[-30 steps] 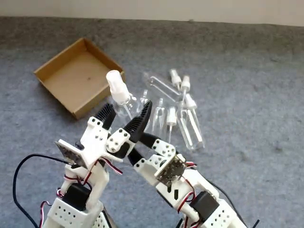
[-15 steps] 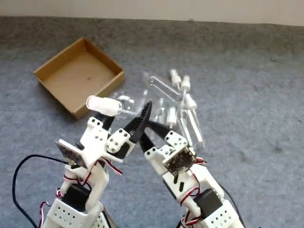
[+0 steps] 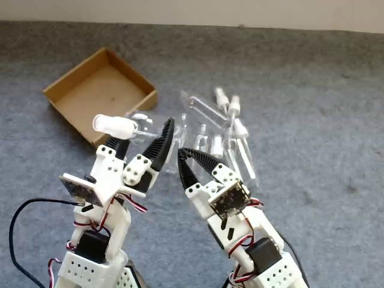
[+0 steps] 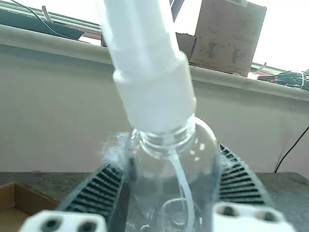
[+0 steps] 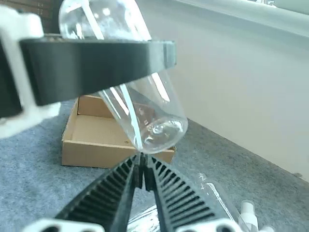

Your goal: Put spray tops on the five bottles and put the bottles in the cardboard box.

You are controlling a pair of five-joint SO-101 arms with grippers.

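Grey carpet [image 3: 312, 90] stretches beneath the left gripper [image 3: 144, 133], which clamps a clear bottle [image 3: 141, 122] tilted so its white spray top [image 3: 113, 125] points toward the cardboard box [image 3: 99, 96], seen from above. Loose bottles [image 3: 241, 161] and spray tops [image 3: 234, 105] lie near the box. From the left wrist, the top sits on the bottle's neck, with the dip tube [image 4: 179, 176] inside. From the right wrist, the right gripper [image 5: 141, 170] is closed tip to tip, empty, just under the bottle's base.
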